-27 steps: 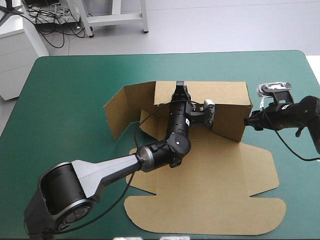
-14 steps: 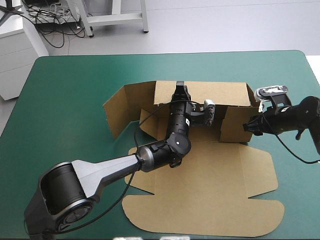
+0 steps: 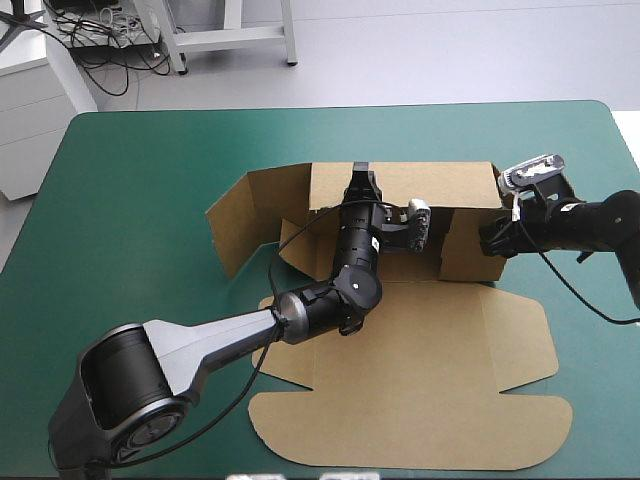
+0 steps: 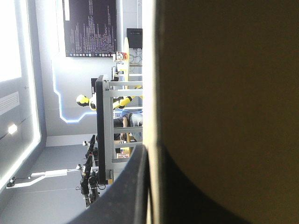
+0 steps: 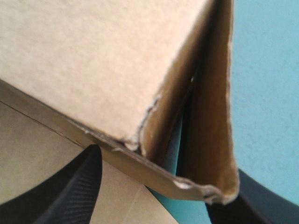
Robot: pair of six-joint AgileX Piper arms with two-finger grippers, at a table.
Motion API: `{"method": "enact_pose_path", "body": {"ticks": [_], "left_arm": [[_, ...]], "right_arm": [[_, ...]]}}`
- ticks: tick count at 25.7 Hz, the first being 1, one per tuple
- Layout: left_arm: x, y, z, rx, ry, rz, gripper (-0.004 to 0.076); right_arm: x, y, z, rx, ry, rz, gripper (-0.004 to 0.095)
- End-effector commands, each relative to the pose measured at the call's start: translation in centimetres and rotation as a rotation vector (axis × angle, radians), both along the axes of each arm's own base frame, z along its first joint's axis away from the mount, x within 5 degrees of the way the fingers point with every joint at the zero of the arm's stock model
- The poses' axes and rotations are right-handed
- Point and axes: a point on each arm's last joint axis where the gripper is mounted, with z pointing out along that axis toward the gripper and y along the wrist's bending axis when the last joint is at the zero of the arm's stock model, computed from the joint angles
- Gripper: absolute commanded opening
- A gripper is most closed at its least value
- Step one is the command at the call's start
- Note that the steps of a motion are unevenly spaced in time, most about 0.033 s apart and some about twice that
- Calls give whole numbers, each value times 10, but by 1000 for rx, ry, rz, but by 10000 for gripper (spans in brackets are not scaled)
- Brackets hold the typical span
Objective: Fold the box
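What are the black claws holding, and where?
Left gripper pinches the box at its raised far wall's top edge; right gripper only straddles its right end flap, fingers apart.

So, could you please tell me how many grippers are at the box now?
2. The left gripper is shut on the far wall of the box, mid-edge; the right gripper, open, straddles its right side wall.

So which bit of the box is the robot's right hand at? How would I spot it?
Find the big brown box in the middle of the teal-green table; its far wall stands up. Follow that wall to its right end. The short upright flap there is the one: the black right hand is at its edge, while the left end's flap splays out alone.
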Motion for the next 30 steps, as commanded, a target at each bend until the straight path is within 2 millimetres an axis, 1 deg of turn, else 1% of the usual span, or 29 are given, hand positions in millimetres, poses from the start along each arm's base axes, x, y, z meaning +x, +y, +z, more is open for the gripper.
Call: {"method": "enact_pose_path", "body": {"ticks": [1,4,7,9,11,26,30], "left_arm": [[-5,3,33,-36,-108,-12,-10],[-5,3,33,-36,-108,-12,-10],[-5,3,33,-36,-108,-12,-10],[-5,3,33,-36,-108,-12,-10],[-5,3,33,-36,-108,-12,-10],[-5,3,33,-57,-103,-11,-10],[-5,3,33,-57,-103,-11,-10]], "right_arm": [[-1,4,21,28,-128,29,561],[2,6,17,44,-108,51,561],[11,12,3,121,-48,105,562],[16,16,-1,184,-41,130,561],[18,17,0,220,-50,113,561],[19,18,-2,228,-37,112,561],[22,18,-2,267,-40,92,552]]}}
